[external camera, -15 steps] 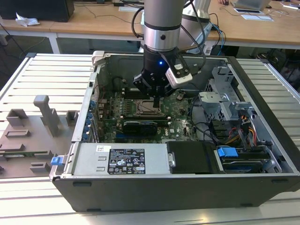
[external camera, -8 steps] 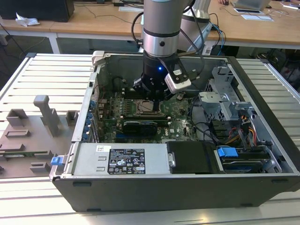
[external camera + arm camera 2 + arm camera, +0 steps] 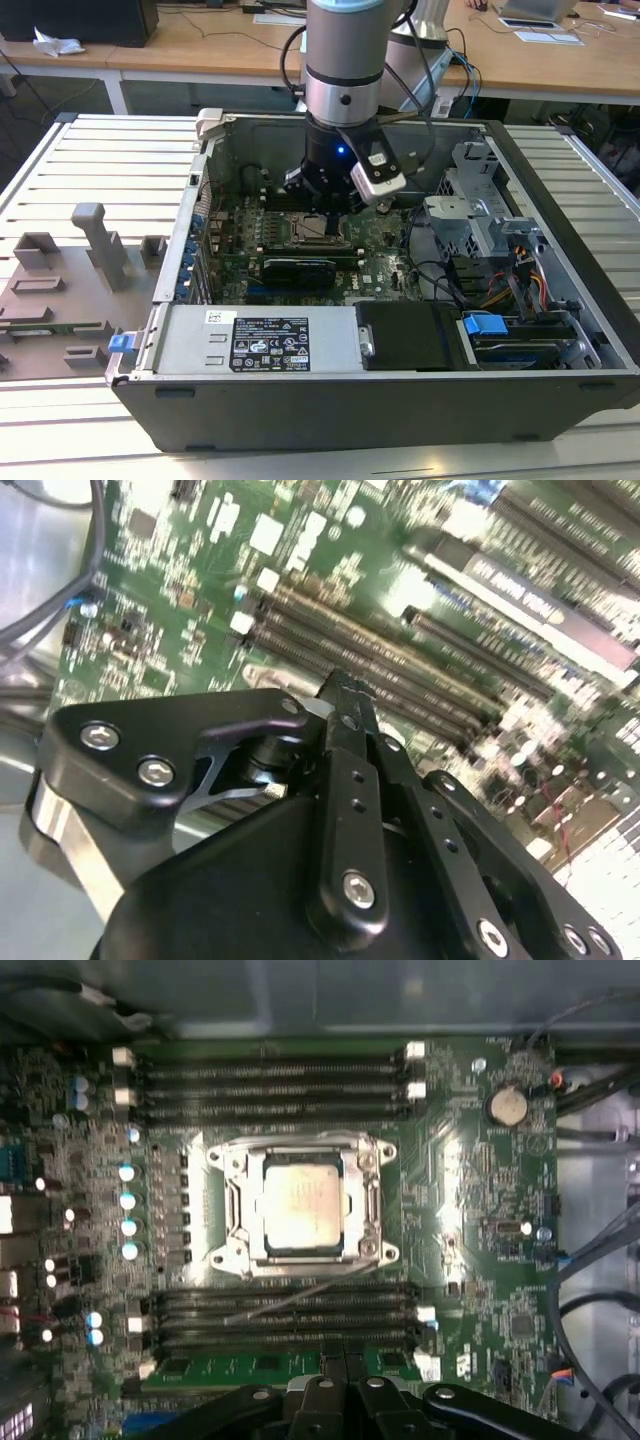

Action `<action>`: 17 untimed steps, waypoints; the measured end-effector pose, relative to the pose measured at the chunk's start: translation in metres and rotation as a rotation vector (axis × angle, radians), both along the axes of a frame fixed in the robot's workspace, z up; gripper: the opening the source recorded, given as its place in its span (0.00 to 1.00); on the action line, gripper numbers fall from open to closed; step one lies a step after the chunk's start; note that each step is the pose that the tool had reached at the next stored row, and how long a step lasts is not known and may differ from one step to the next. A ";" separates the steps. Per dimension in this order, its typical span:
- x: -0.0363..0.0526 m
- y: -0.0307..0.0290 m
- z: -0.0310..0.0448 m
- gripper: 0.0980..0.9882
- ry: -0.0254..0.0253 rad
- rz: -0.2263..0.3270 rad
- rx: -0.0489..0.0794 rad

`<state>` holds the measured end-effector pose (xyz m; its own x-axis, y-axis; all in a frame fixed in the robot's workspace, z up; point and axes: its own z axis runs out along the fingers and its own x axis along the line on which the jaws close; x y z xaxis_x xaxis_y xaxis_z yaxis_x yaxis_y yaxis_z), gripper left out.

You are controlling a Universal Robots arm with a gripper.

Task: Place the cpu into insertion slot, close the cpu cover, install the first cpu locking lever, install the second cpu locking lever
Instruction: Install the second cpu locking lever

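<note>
The black two-fingered jaws (image 3: 345, 1375) stand together with nothing between them, their tips meeting just above the row of long dark memory slots (image 3: 285, 1315) that runs along one edge of the socket; in the second wrist view the closed black fingers (image 3: 345, 715) hang over the same kind of slots (image 3: 400, 670) on the green circuit board (image 3: 160, 590). Just beyond the fingertips lies the pale silver-grey square cpu (image 3: 302, 1205), seated flat in the square insertion slot (image 3: 258, 1252), and the thin silver metal cpu cover (image 3: 300, 1155) is folded down around it so that the chip shows through its window. A thin metal locking lever (image 3: 290, 1300) lies slanted across the memory slots between the jaws and the socket. A second bank of memory slots (image 3: 270, 1085) borders the far edge of the socket, so the free room lies mainly straight above it. In the exterior view the grey robot arm (image 3: 342, 70) comes straight down into the open black computer case (image 3: 400, 400), its jaws (image 3: 322, 208) low over the socket (image 3: 318, 232). The steel case walls (image 3: 185, 250), a grey power-supply box (image 3: 260, 340) and a drive cage (image 3: 480, 220) close in the sides. The case rests on a pale ribbed worktop (image 3: 100, 160).
</note>
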<state>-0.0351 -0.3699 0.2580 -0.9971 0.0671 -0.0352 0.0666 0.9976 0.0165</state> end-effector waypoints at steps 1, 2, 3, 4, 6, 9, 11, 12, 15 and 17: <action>0.0000 0.0000 0.0000 0.01 -0.0001 0.000 0.022; 0.0001 0.0000 0.0000 0.01 -0.0001 0.000 0.047; 0.0000 0.0000 0.0000 0.01 0.0000 0.000 0.062; 0.0000 0.0000 0.0000 0.01 -0.0001 0.000 0.080; 0.0000 0.0000 0.0000 0.01 -0.0001 0.000 0.094; 0.0000 -0.0002 -0.0014 0.01 -0.0001 0.000 0.099; 0.0000 -0.0003 -0.0061 0.01 0.0001 0.000 0.099; 0.0000 -0.0003 -0.0085 0.01 0.0001 0.000 0.099; 0.0000 -0.0006 -0.0132 0.01 0.0001 0.000 0.099; -0.0006 -0.0029 -0.0149 0.01 0.0000 0.000 0.099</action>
